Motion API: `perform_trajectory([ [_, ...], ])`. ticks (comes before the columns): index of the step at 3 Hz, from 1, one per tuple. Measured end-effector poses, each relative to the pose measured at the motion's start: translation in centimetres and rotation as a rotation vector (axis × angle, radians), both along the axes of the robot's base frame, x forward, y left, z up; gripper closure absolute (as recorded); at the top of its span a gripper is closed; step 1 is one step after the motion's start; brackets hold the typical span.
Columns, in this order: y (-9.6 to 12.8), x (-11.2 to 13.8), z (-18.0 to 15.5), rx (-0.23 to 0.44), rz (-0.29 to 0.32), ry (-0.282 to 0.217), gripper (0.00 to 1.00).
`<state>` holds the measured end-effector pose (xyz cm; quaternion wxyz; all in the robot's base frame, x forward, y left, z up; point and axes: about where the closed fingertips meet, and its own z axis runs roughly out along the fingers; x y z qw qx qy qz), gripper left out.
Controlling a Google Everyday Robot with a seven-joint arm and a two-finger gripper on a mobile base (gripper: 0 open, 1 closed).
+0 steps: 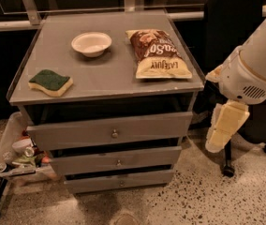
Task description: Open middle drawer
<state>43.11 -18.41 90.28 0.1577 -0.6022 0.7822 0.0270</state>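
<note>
The middle drawer (116, 161) is the mid-sized grey front of the cabinet, with a small round metal knob (119, 162) at its centre. It looks closed, set back a little behind the top drawer (112, 130). The bottom drawer (121, 181) is the narrowest and sits below it. My arm comes in from the right. Its white body (252, 64) hangs beside the cabinet's right edge, and the cream-coloured gripper (216, 144) points down, well above the middle drawer's height and apart from it to the right.
On the cabinet top lie a white bowl (91, 43), a brown chip bag (157, 54) and a green-and-yellow sponge (50, 82). A black office chair (231, 27) stands behind my arm. A tray of clutter (16, 158) stands low at the left. The floor is speckled.
</note>
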Motion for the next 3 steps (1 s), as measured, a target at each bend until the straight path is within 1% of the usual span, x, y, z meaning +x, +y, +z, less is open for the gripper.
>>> perform_trajectory([
  [1, 1.4, -1.6, -3.0, 0.028, -0.004, 0.061, 0.0],
  [2, 4.4, -3.8, -10.0, 0.094, -0.031, 0.167, 0.0],
  [3, 6.1, -5.2, -17.0, 0.132, -0.059, 0.244, 0.0],
])
